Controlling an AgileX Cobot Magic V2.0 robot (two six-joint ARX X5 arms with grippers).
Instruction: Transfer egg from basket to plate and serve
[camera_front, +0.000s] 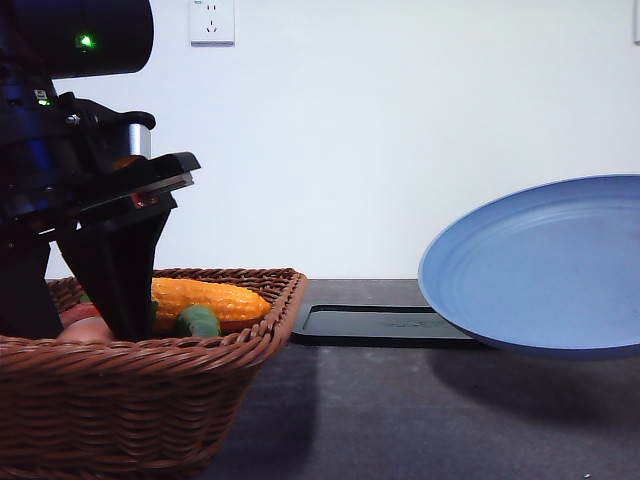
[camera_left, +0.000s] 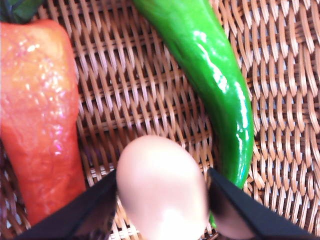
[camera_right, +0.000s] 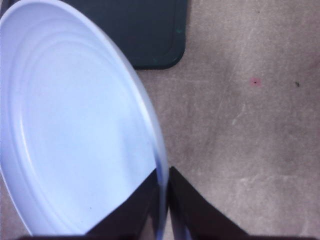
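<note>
The pinkish egg (camera_left: 162, 187) lies low in the brown wicker basket (camera_front: 150, 400), between an orange-red carrot (camera_left: 35, 115) and a long green pepper (camera_left: 215, 75). My left gripper (camera_left: 161, 202) reaches down into the basket, and its two black fingers press against the egg's sides. The blue plate (camera_front: 545, 265) hangs tilted above the table at the right. My right gripper (camera_right: 162, 200) is shut on the plate's rim (camera_right: 159, 170).
A flat black tray (camera_front: 385, 322) lies on the dark table between basket and plate. A yellow corn cob (camera_front: 210, 298) and a small green vegetable (camera_front: 197, 322) also sit in the basket. A white wall stands behind.
</note>
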